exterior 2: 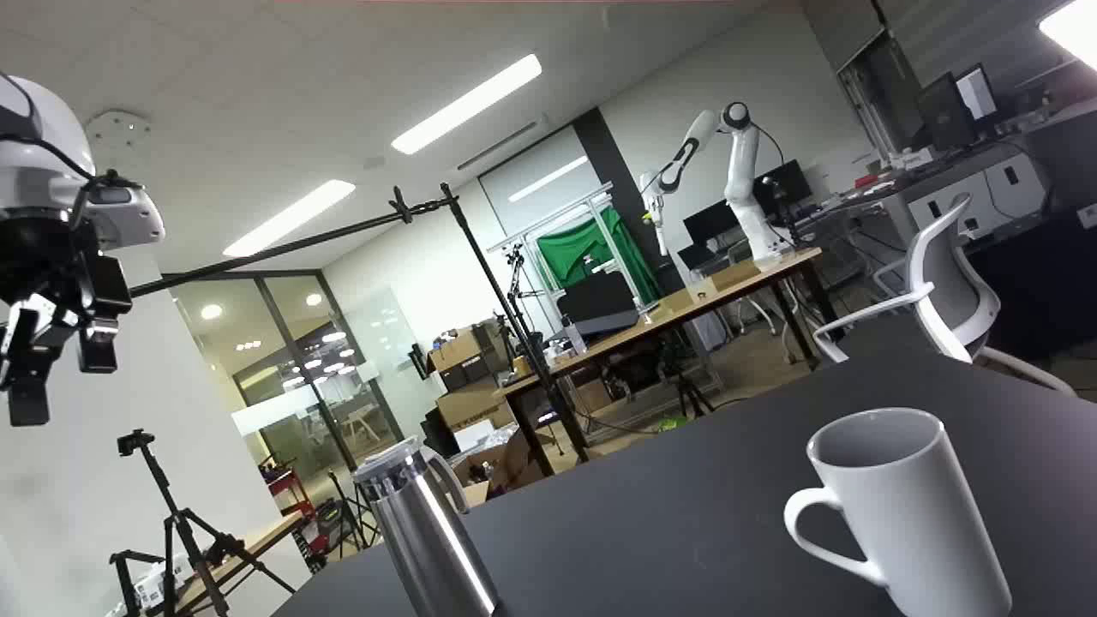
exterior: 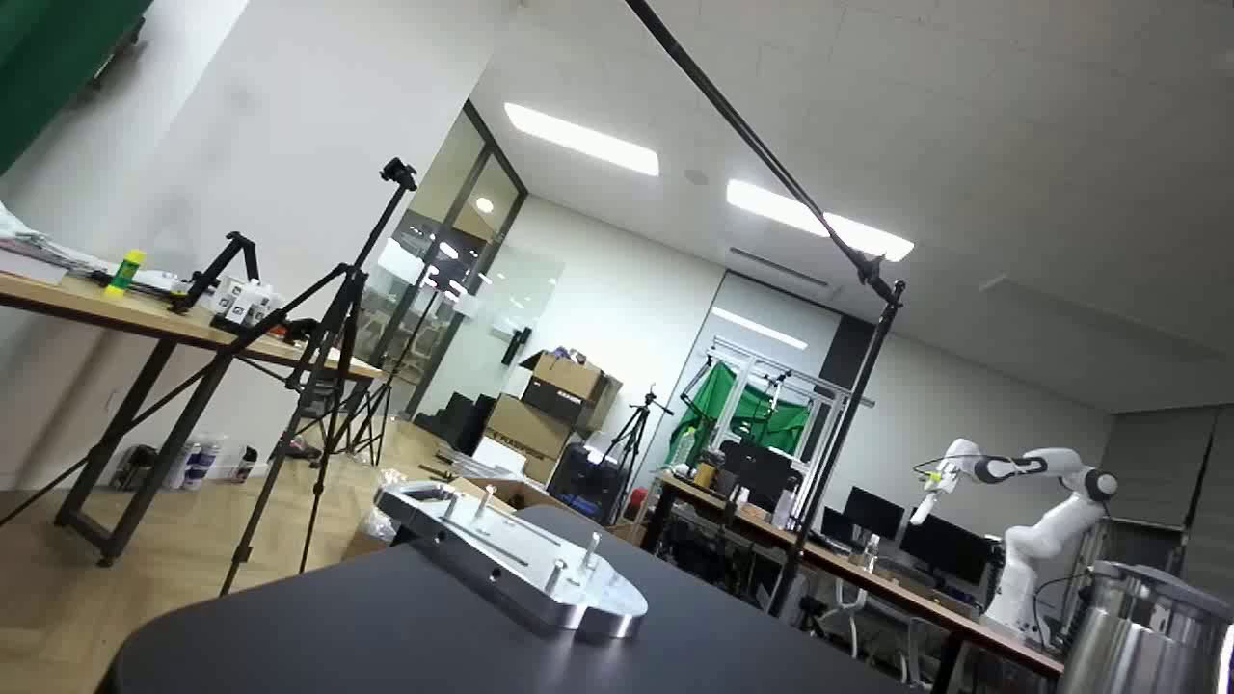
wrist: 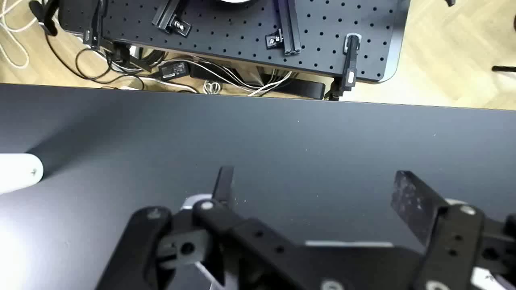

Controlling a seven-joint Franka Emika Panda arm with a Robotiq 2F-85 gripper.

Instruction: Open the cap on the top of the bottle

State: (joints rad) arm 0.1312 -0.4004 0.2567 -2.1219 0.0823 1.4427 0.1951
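The bottle is a steel jug [exterior 2: 437,536] with a grey handle. It stands on the dark table in an exterior view, and it also shows at the lower right edge of an exterior view [exterior: 1142,641]. Its cap [exterior 2: 390,458] sits on its top. My gripper [exterior 2: 64,373] hangs in the air at the left edge, higher in the picture than the jug and apart from it. In the wrist view my gripper [wrist: 314,177] is open, with bare table between the fingers. Pale parts show behind the fingers there; I cannot tell whether they are the jug.
A white mug [exterior 2: 913,514] stands on the table. A silver metal plate with posts [exterior: 525,549] lies on the table. A white rounded thing [wrist: 18,172] is at the left in the wrist view. Beyond the table edge is a black perforated board [wrist: 242,28] with clamps.
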